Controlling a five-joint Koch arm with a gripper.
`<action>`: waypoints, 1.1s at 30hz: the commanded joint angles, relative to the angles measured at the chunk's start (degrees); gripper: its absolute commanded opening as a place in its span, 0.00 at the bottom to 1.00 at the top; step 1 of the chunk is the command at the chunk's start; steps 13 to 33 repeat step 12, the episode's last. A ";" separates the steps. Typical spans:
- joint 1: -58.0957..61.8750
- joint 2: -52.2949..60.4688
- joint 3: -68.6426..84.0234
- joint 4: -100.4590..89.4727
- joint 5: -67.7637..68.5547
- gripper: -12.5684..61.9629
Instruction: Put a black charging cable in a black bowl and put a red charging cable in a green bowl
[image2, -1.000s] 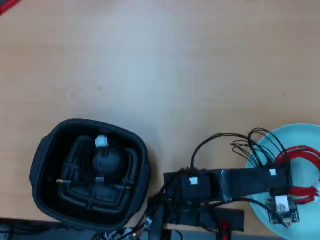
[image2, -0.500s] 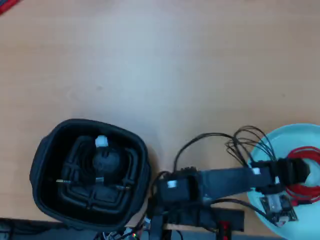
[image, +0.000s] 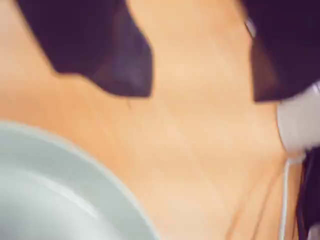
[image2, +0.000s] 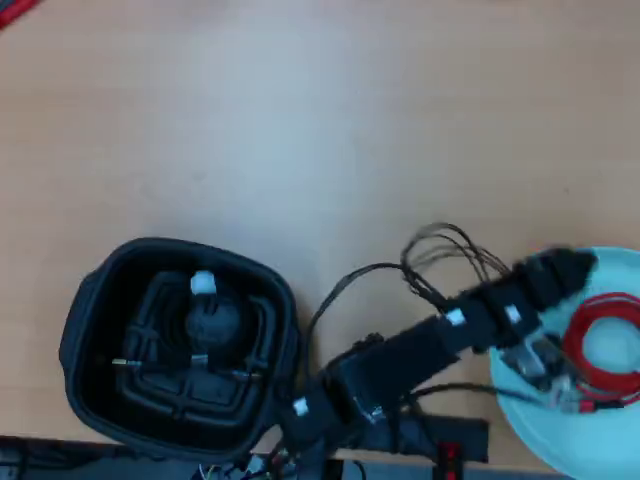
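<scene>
Looking down from the overhead view: bright red ring-coiled charging cable lying inside the shallow pale teal-green round bowl at lower right, clear of the dark arm. Black ring-coiled charging cable, white tie at its top, resting on the ridged floor of the deep rounded-square black bowl at lower left. Pincer hanging over the green bowl's upper-left rim, just beside the red coil, tips too dark and blurred to separate. Pale wooden desk otherwise bare but for a red sliver at its top-left corner.

Turning to the wrist view, heavily smeared: two dark jaw shapes of the pincer standing well apart with plain wood between them, nothing held. Curved green rim filling the lower left.

Judging handling: both coils likely light, limp and springy, prone to sagging or snagging on a rim; best pinched across the bundled strands near the white tie. Both cables appear already delivered.
</scene>
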 joint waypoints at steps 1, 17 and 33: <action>-8.00 2.81 -2.55 -0.88 1.14 0.42; -37.79 5.89 2.64 -9.67 2.90 0.42; -37.79 5.89 2.64 -9.67 2.90 0.42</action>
